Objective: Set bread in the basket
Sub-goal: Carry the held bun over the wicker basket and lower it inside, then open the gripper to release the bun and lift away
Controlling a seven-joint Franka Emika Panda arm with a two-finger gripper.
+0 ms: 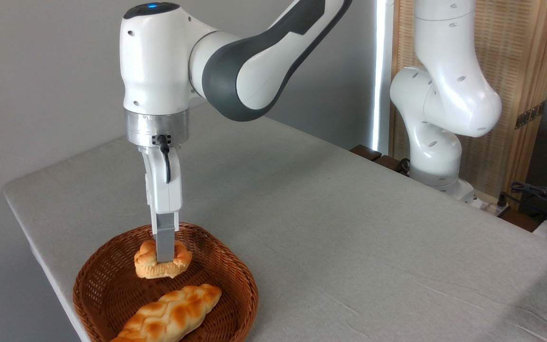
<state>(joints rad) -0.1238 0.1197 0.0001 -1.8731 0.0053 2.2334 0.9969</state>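
from above, the two-finger gripper met the small round golden-orange bun inside the round brown wicker basket; whether its jaws clamped the bun could not be told.

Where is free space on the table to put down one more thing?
The table is bare right of the basket, up to the arm's base, and behind the basket toward the wall. The basket itself is crowded: the bun at the gripper, and the long loaf.

You see a rough brown woven wicker basket, a matt grey cloth-covered table with faint creases, and glossy white plastic arm shells above a brushed metal wrist ring. The braided loaf looks shiny golden; the bun duller.
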